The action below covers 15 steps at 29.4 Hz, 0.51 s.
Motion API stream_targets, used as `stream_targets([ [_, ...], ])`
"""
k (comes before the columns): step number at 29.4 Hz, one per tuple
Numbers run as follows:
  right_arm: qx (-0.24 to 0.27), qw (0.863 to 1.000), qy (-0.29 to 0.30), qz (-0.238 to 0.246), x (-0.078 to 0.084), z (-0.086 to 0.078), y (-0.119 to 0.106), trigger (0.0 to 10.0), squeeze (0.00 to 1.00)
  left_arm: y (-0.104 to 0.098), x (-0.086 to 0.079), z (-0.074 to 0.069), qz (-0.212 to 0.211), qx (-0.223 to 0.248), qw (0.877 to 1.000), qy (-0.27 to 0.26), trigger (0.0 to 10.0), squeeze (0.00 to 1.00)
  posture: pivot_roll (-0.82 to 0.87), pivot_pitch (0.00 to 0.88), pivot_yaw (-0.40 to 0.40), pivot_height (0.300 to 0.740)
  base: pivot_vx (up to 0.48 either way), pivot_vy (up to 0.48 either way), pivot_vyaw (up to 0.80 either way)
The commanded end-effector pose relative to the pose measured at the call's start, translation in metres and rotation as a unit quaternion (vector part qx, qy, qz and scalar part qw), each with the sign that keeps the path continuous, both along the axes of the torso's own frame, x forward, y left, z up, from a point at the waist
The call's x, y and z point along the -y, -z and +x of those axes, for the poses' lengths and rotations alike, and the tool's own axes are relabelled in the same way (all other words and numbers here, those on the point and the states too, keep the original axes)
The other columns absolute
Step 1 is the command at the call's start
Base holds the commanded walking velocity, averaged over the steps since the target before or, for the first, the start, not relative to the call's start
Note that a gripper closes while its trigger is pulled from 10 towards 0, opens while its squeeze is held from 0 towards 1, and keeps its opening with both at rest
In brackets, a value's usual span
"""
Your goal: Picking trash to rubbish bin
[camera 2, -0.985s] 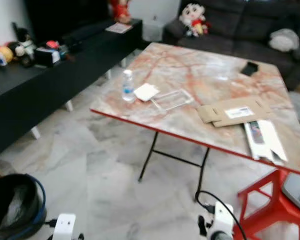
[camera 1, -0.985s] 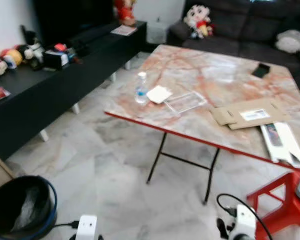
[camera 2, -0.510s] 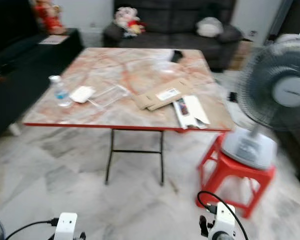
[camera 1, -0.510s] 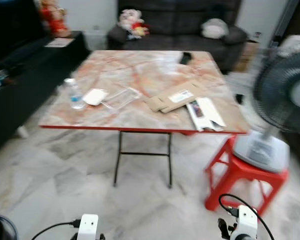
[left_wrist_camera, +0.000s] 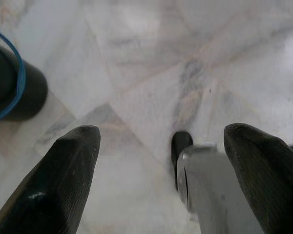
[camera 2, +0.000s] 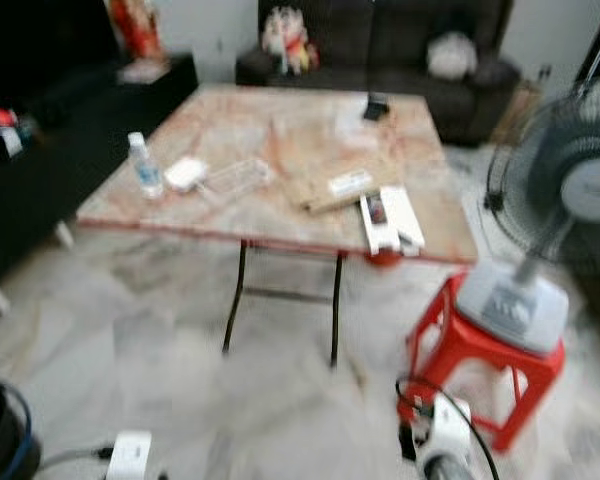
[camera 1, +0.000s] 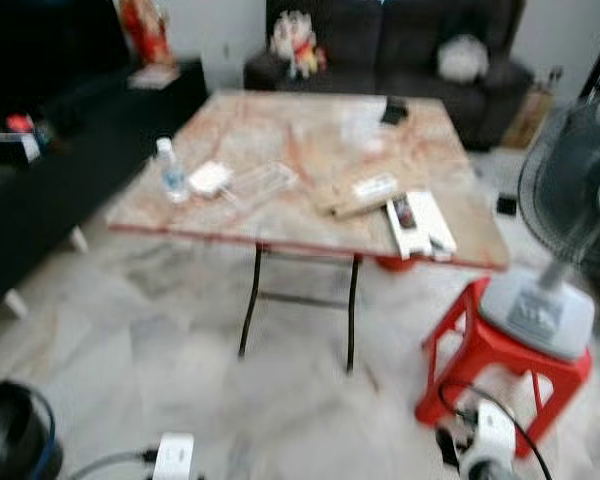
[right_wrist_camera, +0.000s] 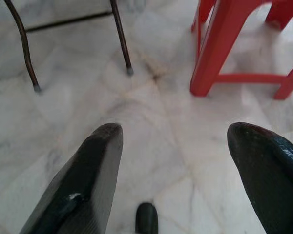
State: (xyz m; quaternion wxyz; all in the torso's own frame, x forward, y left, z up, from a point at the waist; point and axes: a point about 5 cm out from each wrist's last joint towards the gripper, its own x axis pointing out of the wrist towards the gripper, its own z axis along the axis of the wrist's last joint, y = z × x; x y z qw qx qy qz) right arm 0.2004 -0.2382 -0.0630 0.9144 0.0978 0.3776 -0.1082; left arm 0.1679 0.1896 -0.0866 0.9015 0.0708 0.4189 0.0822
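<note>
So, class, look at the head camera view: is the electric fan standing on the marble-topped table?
No. The fan stands on the red stool beside the table, not on the tabletop.

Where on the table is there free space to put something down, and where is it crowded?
The table looks bare along its far left part, behind the water bottle. The near half is crowded: the bottle, a white item, a clear tray, flat cardboard and a white box at the near right corner. The picture is blurred.
</note>
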Motion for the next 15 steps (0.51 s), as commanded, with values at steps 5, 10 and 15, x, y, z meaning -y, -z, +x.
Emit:
stream_targets([
  [5,0.126,0.991,-0.039,-0.037,0.009,0.049,-0.041,10.0,0.0,-0.033,-0.008,0.047,0.014,0.139,0.99,-0.014,10.0,0.0,0.01,0.019,-0.045,0.74,0.0,0.0,0.0],
  [10,0.218,0.972,-0.057,-0.069,0.014,0.081,-0.077,10.0,0.0,-0.073,-0.007,0.088,0.03,0.264,0.964,0.011,10.0,0.0,0.0,0.026,-0.05,0.74,0.0,0.0,0.0],
  [15,0.327,0.939,-0.086,-0.069,-0.007,0.113,-0.117,10.0,0.0,-0.115,0.003,0.119,0.034,0.371,0.928,0.032,10.0,0.0,0.0,0.024,-0.046,0.74,0.0,0.0,0.0],
])
